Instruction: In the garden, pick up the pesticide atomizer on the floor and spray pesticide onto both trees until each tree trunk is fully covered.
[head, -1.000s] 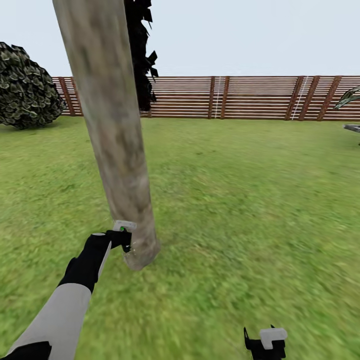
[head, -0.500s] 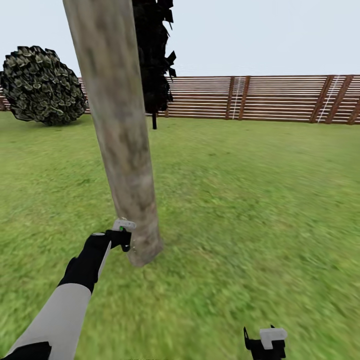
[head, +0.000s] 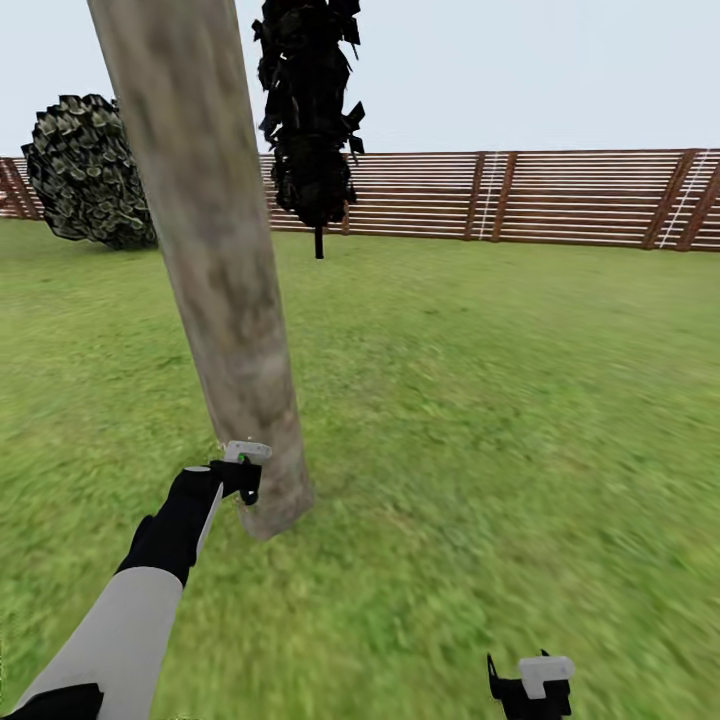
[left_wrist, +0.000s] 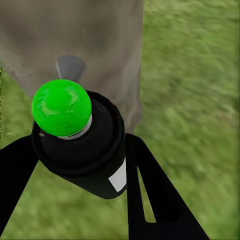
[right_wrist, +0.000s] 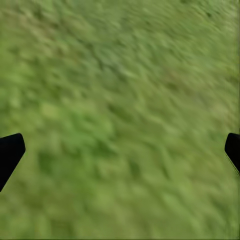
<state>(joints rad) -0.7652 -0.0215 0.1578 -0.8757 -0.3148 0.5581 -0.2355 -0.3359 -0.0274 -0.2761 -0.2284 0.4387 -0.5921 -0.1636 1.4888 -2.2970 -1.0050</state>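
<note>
Swung leftward since a second ago, by the camera rather than by anything in the garden: round dark bush (head: 88, 170) now further right in the head view, a second tree (head: 312, 110) with black blocky foliage fully out from behind the near trunk, striped leaves at far right gone from sight. Same pose of both arms against the picture's edges as before.

Left gripper (head: 242, 478) low at near left, held right beside the foot of the tree trunk (head: 215, 270), closed on the pesticide atomizer (head: 246, 455). From the left wrist camera, seen as a dark bottle (left_wrist: 87, 145) with a bright green round cap and a small white label, clamped between two black fingers (left_wrist: 150, 190), grey nozzle aimed at the mottled bark (left_wrist: 75, 35) just ahead. Touching the bark or a sliver apart: cannot tell.

Trunk leaning slightly left toward its top, rooted in blurry green grass (head: 480, 400). Brown slatted fence (head: 560, 195) across the far edge of the lawn, behind bush and second tree.

Right gripper (head: 530, 685) at the near right bottom edge, well apart from trunk and bottle. From its wrist camera, dark fingertips (right_wrist: 10, 152) spread wide at either border over bare grass (right_wrist: 120, 120), nothing between them.
</note>
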